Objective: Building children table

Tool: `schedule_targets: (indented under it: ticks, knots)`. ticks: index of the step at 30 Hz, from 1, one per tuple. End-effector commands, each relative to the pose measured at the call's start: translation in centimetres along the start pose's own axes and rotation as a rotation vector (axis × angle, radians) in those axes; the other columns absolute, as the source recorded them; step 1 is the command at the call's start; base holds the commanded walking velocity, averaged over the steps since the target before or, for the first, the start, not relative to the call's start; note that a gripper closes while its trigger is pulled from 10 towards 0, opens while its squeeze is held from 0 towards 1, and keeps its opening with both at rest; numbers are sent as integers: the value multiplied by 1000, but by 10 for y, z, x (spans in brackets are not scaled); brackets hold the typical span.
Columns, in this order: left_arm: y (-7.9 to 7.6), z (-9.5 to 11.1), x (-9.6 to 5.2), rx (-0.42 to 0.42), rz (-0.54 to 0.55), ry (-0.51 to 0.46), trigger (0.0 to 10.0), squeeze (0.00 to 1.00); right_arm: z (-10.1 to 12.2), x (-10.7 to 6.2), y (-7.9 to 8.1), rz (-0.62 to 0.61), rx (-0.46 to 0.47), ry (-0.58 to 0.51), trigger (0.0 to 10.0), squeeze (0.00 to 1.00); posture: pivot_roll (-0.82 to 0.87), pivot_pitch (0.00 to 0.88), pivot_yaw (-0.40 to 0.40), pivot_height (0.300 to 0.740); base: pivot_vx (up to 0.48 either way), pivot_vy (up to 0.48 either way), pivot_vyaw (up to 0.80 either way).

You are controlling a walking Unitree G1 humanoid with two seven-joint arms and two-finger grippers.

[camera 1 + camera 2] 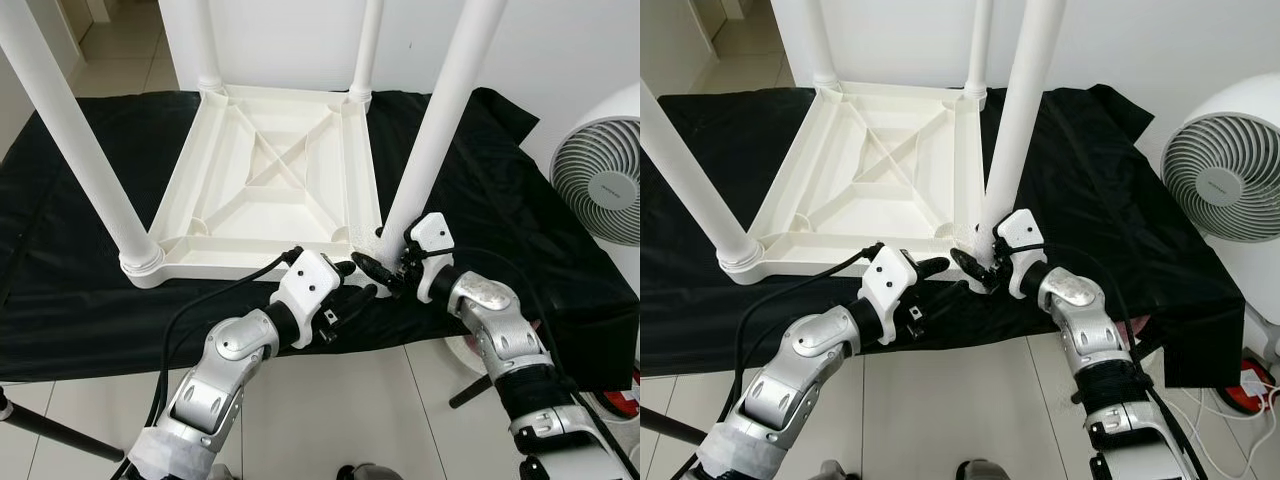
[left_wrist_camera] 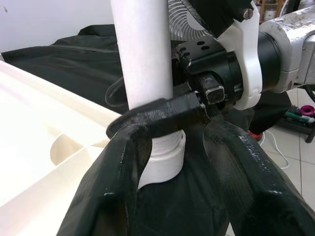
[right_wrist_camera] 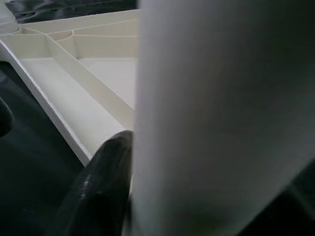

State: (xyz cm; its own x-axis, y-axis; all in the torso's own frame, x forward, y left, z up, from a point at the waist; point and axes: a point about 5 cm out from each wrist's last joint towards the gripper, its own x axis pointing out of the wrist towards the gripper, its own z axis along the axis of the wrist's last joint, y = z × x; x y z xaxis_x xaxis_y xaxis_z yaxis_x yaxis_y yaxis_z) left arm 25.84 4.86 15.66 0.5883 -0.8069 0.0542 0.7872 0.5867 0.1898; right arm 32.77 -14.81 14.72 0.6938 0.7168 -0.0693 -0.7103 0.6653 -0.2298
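Observation:
The white children's table (image 1: pixel 215 235) lies upside down on a black cloth (image 1: pixel 90 300), its legs pointing up. My right gripper (image 1: pixel 378 264) is shut on the near right leg (image 1: pixel 440 120) just above its base collar (image 2: pixel 165 157). One of its black fingers (image 3: pixel 103 187) presses against the leg. My left gripper (image 1: pixel 355 284) is open beside that corner, and its two spread fingers (image 2: pixel 113 191) frame the collar without touching it. The near left leg (image 1: pixel 70 130) and two far legs (image 1: pixel 367 45) stand in their sockets.
A white fan (image 1: pixel 600 180) stands on the floor at the right, with cables and a red item (image 1: pixel 1252 385) beneath it. A dark stand leg (image 1: pixel 50 435) crosses the tiled floor at lower left. A white wall is behind the table.

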Motion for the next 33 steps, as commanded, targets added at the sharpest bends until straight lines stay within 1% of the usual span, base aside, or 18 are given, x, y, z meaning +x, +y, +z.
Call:
schedule_targets:
  ticks: [1, 5, 6, 7, 12, 13, 15, 16, 17, 18, 19, 20, 23, 25, 27, 28, 32, 33]
  knots:
    - [1, -2, 1, 0, 17, 6, 10000, 0, -4, 1, 2, 32, 5, 20, 0, 0, -73, 46, 1, 740, 0, 0, 0]
    - [1, -2, 1, -2, 24, 5, 10000, 0, -7, -1, 2, 22, 20, 25, 0, 0, -69, 44, -6, 740, 0, 0, 0]
    - [0, -2, 0, -4, 25, 5, 10000, 0, -8, -2, 3, -4, 21, 16, 0, 0, -68, 42, -9, 740, 0, 0, 0]
    - [-1, -2, 0, -6, 24, 5, 10000, 0, -6, -2, 5, -49, 46, -13, 0, 0, -66, 41, -13, 740, 0, 0, 0]
    - [-3, -3, -1, -8, 22, 5, 10000, 0, -5, -2, 7, -118, 78, -58, 0, 0, -66, 40, -14, 740, 0, 0, 0]
    - [-3, -3, -1, -10, 21, 5, 10000, 0, -4, -1, 8, -185, 103, -75, 0, 0, -65, 41, -15, 740, 0, 0, 0]
    - [-4, -3, -1, -11, 20, 7, 10000, 0, 2, -2, 11, -367, 152, -168, 0, 0, -66, 40, -10, 740, 0, 0, 0]
    - [-4, -3, -1, -11, 20, 7, 10000, 0, 2, -2, 11, -367, 152, -168, 0, 0, -66, 40, -10, 740, 0, 0, 0]
    - [-4, -4, -1, -15, 17, 8, 10000, 0, 3, -4, 12, -468, 179, -187, 0, 0, -68, 41, -10, 740, 0, 0, 0]
    - [-5, -4, -2, -17, 14, 8, 10000, 0, 3, -5, 13, -527, 195, -194, 0, 0, -68, 41, -10, 740, 0, 0, 0]
    - [-5, -4, -2, -17, 14, 8, 10000, 0, 3, -5, 13, -527, 195, -194, 0, 0, -68, 41, -10, 740, 0, 0, 0]
    - [-6, -5, -2, -17, 8, 12, 10000, 0, 1, -8, 12, -682, 241, -188, 0, 0, -70, 40, -9, 740, 0, 0, 0]
    - [-6, -5, -2, -16, 6, 14, 10000, 0, -3, -10, 13, -831, 245, -133, 0, 0, -69, 40, -8, 740, 0, 0, 0]
    - [-6, -5, -1, -18, 5, 13, 10000, 0, -3, -8, 18, -889, 260, -106, 0, 0, -69, 37, -7, 740, 0, 0, 0]
    - [-6, -5, -1, -18, 5, 13, 10000, 0, -3, -8, 18, -889, 260, -106, 0, 0, -69, 37, -7, 740, 0, 0, 0]
    - [-6, -4, -1, -17, 5, 12, 10000, 0, -3, -5, 23, -903, 251, -84, 0, 0, -69, 37, -7, 740, 0, 0, 0]
    - [-6, -4, -1, -19, 5, 11, 10000, 0, -1, -3, 26, -907, 230, -72, 0, 0, -67, 33, -9, 740, 0, 0, 0]
    - [-6, -5, -1, -18, 4, 12, 10000, 0, -2, -3, 26, -882, 223, -68, 6824, 0, -67, 33, -9, 740, 0, 0, 0]
